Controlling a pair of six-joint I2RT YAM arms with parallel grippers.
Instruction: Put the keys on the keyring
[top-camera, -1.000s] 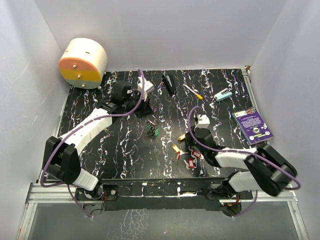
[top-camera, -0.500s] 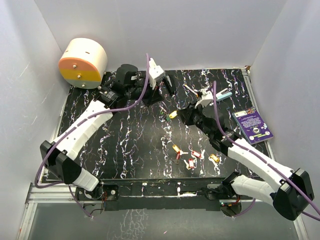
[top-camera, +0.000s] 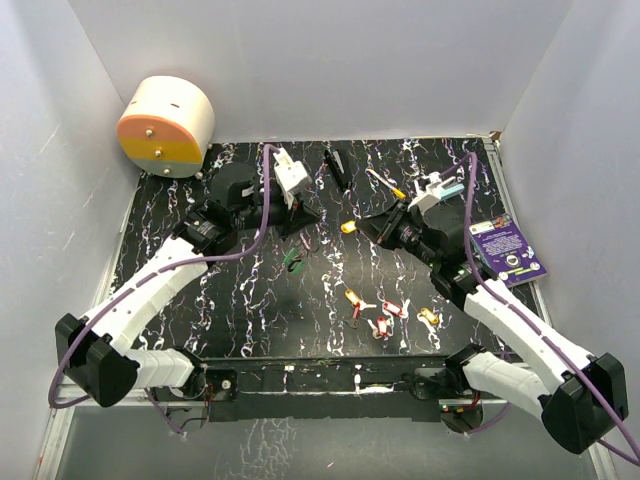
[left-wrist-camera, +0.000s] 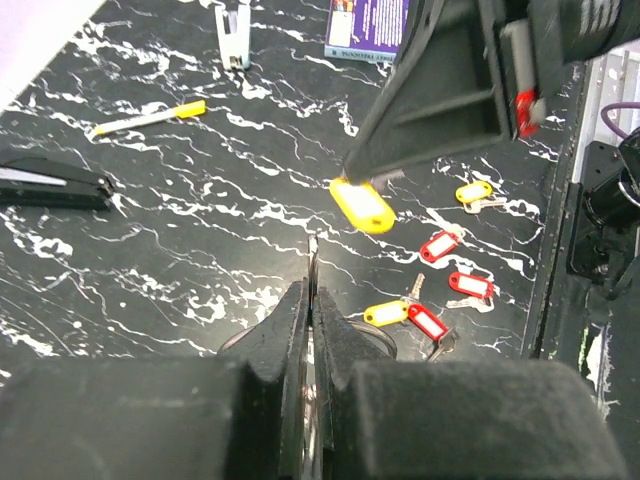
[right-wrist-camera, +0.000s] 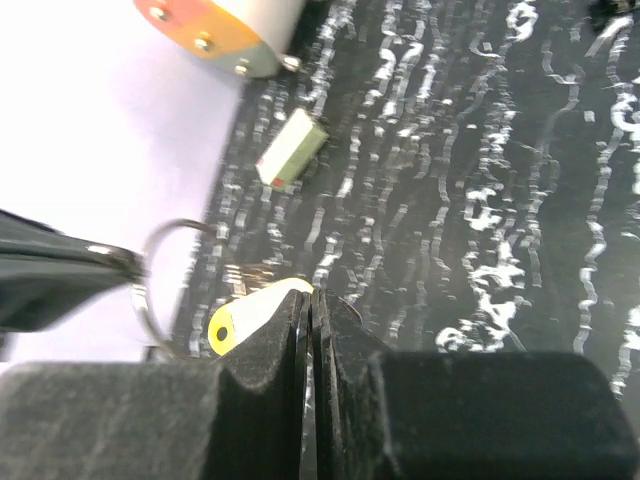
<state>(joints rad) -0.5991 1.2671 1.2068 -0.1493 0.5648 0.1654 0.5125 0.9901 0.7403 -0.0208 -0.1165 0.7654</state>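
Left gripper (left-wrist-camera: 311, 300) is clamped tight on the keyring (right-wrist-camera: 170, 224), with a green-headed key (top-camera: 292, 260) dangling beneath it. Right gripper (right-wrist-camera: 311, 300) pinches a yellow-headed key (right-wrist-camera: 245, 315) just beside the ring, not yet threaded. Five loose keys (left-wrist-camera: 440, 246) wait on the table (top-camera: 240, 300) below the right gripper. The right wrist view shows the ring's open loop, while the left wrist sees it edge-on.

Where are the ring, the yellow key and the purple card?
ring (right-wrist-camera: 185, 222): right wrist view, top of the wire loop.
yellow key (left-wrist-camera: 362, 204): left wrist view, middle of its plastic head.
purple card (top-camera: 505, 250): top view, middle of its face.
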